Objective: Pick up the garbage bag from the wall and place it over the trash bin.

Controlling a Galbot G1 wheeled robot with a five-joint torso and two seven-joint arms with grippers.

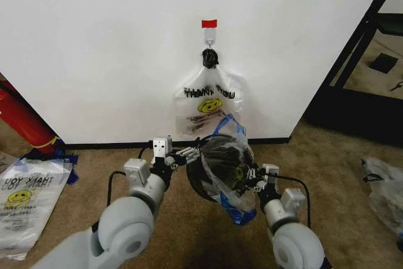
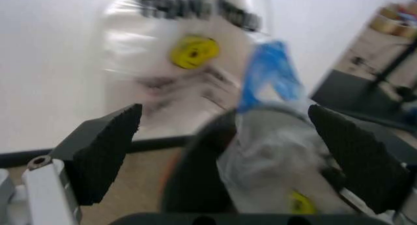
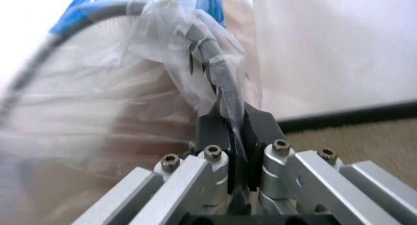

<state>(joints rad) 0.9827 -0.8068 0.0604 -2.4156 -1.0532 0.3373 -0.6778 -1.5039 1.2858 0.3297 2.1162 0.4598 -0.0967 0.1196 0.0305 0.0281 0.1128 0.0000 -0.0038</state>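
The trash bin (image 1: 211, 171), a round black wire-mesh basket, is held tilted above the carpet (image 1: 340, 168) between the two arms, its open mouth turned toward the camera in the head view, and the garbage bag (image 1: 234, 177), clear crinkly plastic with blue patches and a bit of yellow print, is draped over its right side, hanging down past the rim to a blue corner at the bottom. The right claw (image 3: 236, 137) is closed on the bin's rim wire with a fold of the bag pinched between its dark pads. The left claw (image 2: 228, 152) is open, its two black pads spread wide with the bin and the bag between them; the head view shows it just beside the bin's left edge, and contact cannot be judged. Behind, on the wall (image 1: 101, 42), a whitish "THANK YOU" smiley bag (image 1: 204, 102) hangs from a hook (image 1: 210, 57) under a red tape strip (image 1: 209, 23), above the black baseboard (image 1: 101, 145). Another flat smiley bag (image 1: 28, 196) lies on the carpet at far left, near a red cylinder (image 1: 22, 118) leaning by the wall
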